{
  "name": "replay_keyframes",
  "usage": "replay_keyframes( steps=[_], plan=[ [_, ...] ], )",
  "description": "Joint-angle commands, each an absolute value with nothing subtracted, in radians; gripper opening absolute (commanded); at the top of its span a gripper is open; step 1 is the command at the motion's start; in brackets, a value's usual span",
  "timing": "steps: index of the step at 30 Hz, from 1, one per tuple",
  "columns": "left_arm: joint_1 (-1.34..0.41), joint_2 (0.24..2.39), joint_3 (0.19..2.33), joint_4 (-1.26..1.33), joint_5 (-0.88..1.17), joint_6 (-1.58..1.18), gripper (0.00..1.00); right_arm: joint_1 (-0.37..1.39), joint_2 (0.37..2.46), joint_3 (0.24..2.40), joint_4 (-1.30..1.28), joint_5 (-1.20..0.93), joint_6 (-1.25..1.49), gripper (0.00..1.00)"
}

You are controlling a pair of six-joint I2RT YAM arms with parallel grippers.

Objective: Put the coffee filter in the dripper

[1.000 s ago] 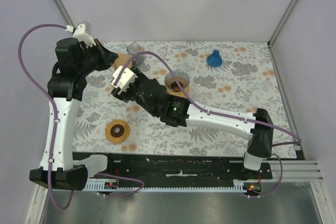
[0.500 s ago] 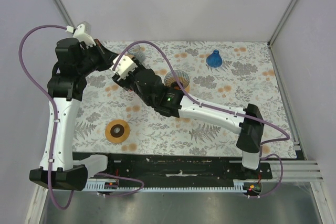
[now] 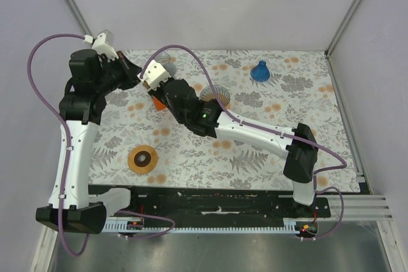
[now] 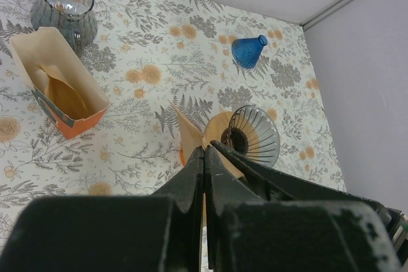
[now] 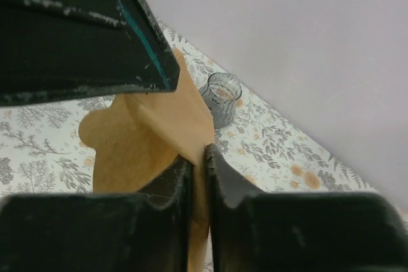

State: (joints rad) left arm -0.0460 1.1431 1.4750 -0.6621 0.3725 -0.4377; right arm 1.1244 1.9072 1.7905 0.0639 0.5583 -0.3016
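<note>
Pinching coffee filter [image 5: 137, 138] edge, right claw [image 5: 198, 155]

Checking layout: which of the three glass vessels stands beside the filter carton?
The smoky grey ribbed glass cup, right by the cream-and-orange paper carton; the blue glass cone and clear ribbed glass dripper stand apart from it.

Overhead; wrist close-ups, likely shared table [image 3: 191, 157]
</note>
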Motion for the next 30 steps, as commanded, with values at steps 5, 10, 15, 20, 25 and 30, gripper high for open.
replay_keyframes(
  steps=[5, 10, 15, 20, 25, 30],
  plan=[
    [-0.077, 1.134, 1.454, -0.606, 0.463, -0.358, 0.18, 1.089, 1.818, 1.799, -0.032, 0.532, -0.244, 0.0],
    [-0.09, 1.16, 1.508, -0.611, 0.468, -0.233, 0.83, 1.017, 1.752, 1.85, -0.291, 0.409, -0.114, 0.0],
    [-0.146, 1.209, 1.58, -0.617, 0.48, -0.172, 0.87, 0.888, 1.675, 1.852, -0.494, 0.261, 0.044, 0.0],
    [-0.319, 1.316, 1.617, -0.615, 0.397, -0.155, 0.88, 0.821, 1.635, 1.826, -0.586, 0.229, 0.104, 0.0],
    [-0.455, 1.452, 1.693, -0.611, 0.324, -0.164, 0.87, 0.781, 1.635, 1.813, -0.63, 0.227, 0.149, 0.0],
    [-0.482, 1.545, 1.749, -0.598, 0.319, -0.204, 0.8, 0.762, 1.632, 1.793, -0.64, 0.224, 0.189, 0.0]
  ],
)
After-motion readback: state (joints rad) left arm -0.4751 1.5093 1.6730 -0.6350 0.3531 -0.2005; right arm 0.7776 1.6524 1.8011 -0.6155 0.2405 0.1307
